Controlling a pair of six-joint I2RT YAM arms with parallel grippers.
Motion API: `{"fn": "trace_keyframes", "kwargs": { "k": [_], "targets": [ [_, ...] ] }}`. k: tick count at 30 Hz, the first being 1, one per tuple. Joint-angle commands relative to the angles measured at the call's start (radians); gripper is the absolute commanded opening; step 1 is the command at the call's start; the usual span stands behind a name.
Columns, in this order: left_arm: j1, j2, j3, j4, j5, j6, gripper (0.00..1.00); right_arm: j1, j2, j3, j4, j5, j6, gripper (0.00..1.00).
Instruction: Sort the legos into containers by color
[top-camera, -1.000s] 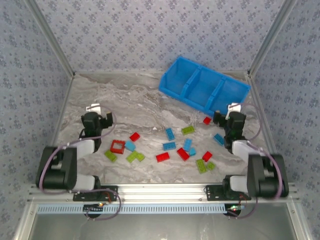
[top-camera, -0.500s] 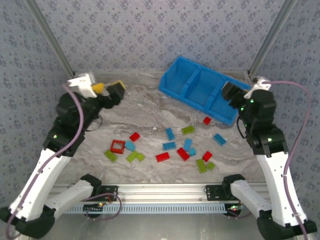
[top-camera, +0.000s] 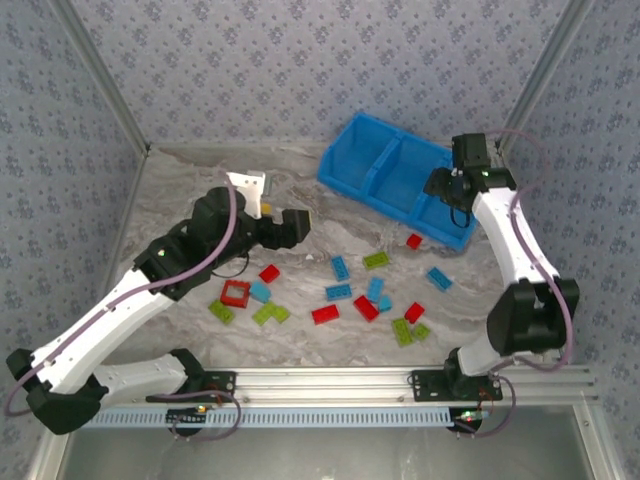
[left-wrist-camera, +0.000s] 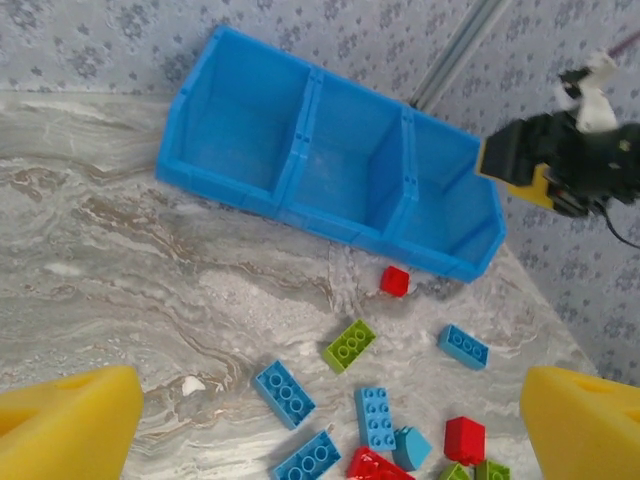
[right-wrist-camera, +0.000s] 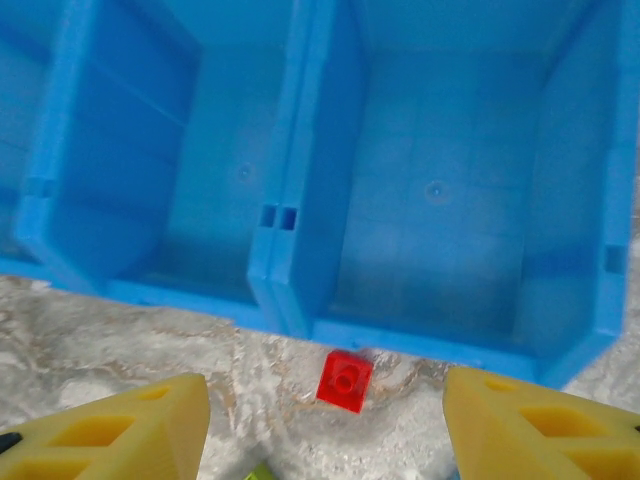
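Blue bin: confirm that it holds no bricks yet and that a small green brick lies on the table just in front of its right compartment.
One detail is wrong: the small brick in front of the bin is red, not green. The right wrist view shows it on the table just short of the bin's near wall. The rest stands: the bin holds no bricks yet.

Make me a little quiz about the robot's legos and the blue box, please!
1. True or false: some legos are already inside the bin.
2. How many compartments does the bin have? A: two. B: three. C: four.
3. What colour is the small brick lying closest to the bin's front wall?

Key: 1 false; 2 B; 3 red.
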Motion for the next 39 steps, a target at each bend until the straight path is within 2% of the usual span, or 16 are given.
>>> {"fn": "trace_keyframes", "kwargs": {
  "k": [1, 7, 16, 18, 24, 27, 31, 39],
  "targets": [
    [-0.043, 0.049, 0.032, 0.029, -0.059, 0.025, 0.97, -0.011, 0.052, 0.065, 0.022, -0.050, -0.021, 0.65],
    [-0.065, 0.118, 0.026, 0.074, -0.043, 0.000, 0.97, -0.017, 0.258, 0.170, 0.043, -0.095, -0.041, 0.65],
    [-0.083, 0.115, 0.016, 0.085, -0.027, 0.007, 0.96, -0.015, 0.465, 0.332, -0.019, -0.051, -0.051, 0.59],
    [-0.083, 0.105, 0.008, 0.093, -0.029, 0.006, 0.96, -0.013, 0.484, 0.340, -0.010, -0.053, -0.062, 0.54],
    [-0.083, 0.075, -0.012, 0.078, -0.059, 0.010, 0.96, 0.026, 0.536, 0.407, -0.040, -0.006, -0.153, 0.25],
    [-0.084, 0.050, -0.022, 0.065, -0.079, 0.011, 0.96, 0.063, 0.550, 0.432, -0.054, 0.017, -0.205, 0.18],
    [-0.084, 0.018, -0.035, 0.047, -0.106, 0.012, 0.96, 0.126, 0.561, 0.464, -0.084, 0.033, -0.207, 0.11],
    [-0.084, -0.017, -0.035, 0.004, -0.145, 0.011, 0.96, 0.294, 0.601, 0.536, -0.088, 0.038, -0.157, 0.11]
  ]
}}
